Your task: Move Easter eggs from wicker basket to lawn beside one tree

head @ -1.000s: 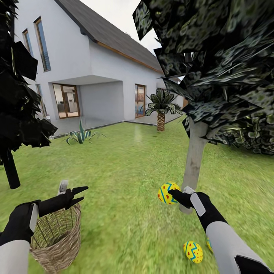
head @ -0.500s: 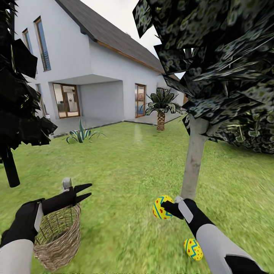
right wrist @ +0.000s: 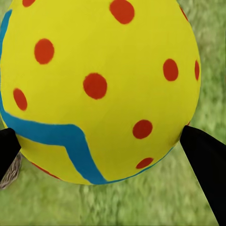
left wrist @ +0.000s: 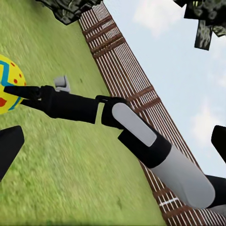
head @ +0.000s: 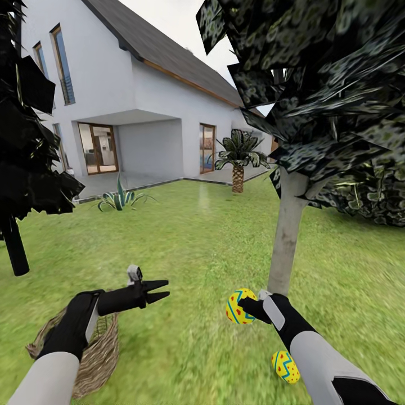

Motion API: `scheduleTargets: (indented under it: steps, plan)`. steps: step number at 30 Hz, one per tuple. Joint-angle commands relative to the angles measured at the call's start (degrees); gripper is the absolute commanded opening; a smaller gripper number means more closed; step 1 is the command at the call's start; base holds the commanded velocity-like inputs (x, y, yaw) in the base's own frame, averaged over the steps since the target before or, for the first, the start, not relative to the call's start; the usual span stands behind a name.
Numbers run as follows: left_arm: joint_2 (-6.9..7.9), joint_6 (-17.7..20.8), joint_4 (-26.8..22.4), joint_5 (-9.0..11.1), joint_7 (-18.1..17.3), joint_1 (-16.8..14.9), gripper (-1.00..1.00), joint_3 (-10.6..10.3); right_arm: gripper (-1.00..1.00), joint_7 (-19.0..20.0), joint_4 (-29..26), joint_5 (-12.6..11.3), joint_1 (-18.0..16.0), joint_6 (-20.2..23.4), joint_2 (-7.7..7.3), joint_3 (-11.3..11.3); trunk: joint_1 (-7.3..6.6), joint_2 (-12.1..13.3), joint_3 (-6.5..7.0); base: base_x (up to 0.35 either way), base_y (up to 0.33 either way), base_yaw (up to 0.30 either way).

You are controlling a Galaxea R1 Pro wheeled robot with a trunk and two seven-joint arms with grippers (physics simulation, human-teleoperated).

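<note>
My right gripper [head: 246,307] is shut on a yellow Easter egg [head: 238,306] with blue zigzags and red dots, held low over the lawn [head: 191,247] close to the foot of the tree's pale grey trunk [head: 287,236]. That egg [right wrist: 101,84] sits between the dark fingers [right wrist: 205,162] in the right wrist view. A second egg [head: 285,367] lies on the grass beside my right forearm. My left gripper [head: 160,288] is open and empty, out past the wicker basket [head: 104,351], which is partly hidden by the left arm. The left wrist view looks at the held egg [left wrist: 7,89].
A black-leaved tree with a thin dark trunk [head: 14,247] stands at the left. A spiky plant [head: 119,199] and a small palm [head: 238,169] stand before the white house [head: 129,95]. A brown slatted fence [left wrist: 132,80] borders the lawn. Open grass lies between the basket and the tree.
The right gripper lowered the egg toward the grass by the trunk, then held still. The left arm moved right and forward, off the basket, which stayed about where it was.
</note>
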Motion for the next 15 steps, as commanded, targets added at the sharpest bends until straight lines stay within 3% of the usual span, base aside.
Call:
scheduleTargets:
  steps: [1,7,12,15]
  plan:
    - [-0.08,0.7,-0.1,-0.6,-0.5,0.0,1.00,0.1,-1.00,-0.5,-0.1,-0.6,0.0,0.2,0.06,-0.3,0.22,-0.4,-0.25,0.000,0.000,0.000]
    - [-1.27,0.8,-0.1,-0.5,-0.5,0.0,1.00,-0.3,-1.00,-0.5,-0.1,-0.6,0.0,0.1,0.07,-0.2,1.54,-2.9,-1.33,0.000,0.000,0.000]
    - [-3.42,0.6,0.2,-0.7,-0.5,0.0,1.00,-5.7,-1.00,-0.5,-0.1,-0.6,0.0,0.1,0.07,-0.3,2.64,-4.9,-2.22,0.000,0.000,0.000]
    - [-4.19,0.6,0.2,-0.8,-0.5,0.0,1.00,-6.5,-1.00,-0.5,-0.1,-0.6,0.0,-0.1,0.07,-0.3,3.30,-6.1,-2.76,0.000,0.000,0.000]
